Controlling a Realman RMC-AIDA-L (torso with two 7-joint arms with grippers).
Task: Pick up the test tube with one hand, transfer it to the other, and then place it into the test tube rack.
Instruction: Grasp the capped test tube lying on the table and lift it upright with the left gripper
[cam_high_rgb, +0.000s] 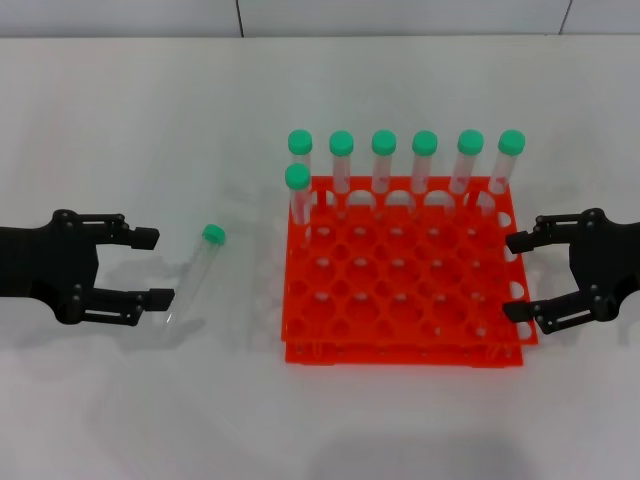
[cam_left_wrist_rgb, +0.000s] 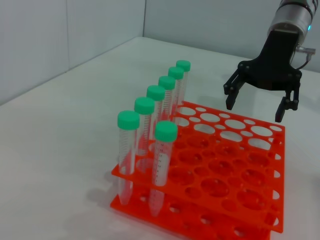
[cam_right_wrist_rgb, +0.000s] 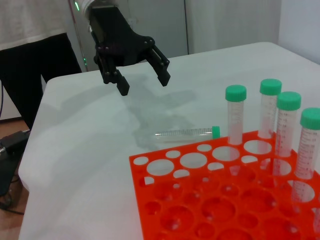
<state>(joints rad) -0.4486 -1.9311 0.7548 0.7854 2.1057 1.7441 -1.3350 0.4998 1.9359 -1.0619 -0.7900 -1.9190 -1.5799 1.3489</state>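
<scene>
Head view: test tube (cam_high_rgb: 197, 271) flat on tabletop (cam_high_rgb: 120, 120), left of test tube rack (cam_high_rgb: 400, 275). Left tool (cam_high_rgb: 150, 268) beside tube, fingers apart. Right tool (cam_high_rgb: 520, 277) right of rack, fingers apart.

Both black claw grippers, left (cam_high_rgb: 150, 268) and right (cam_high_rgb: 517, 276), have 2 fingers.

A green-capped clear test tube (cam_high_rgb: 196, 272) lies flat on the table, just left of the orange-red test tube rack (cam_high_rgb: 400, 275).
</scene>
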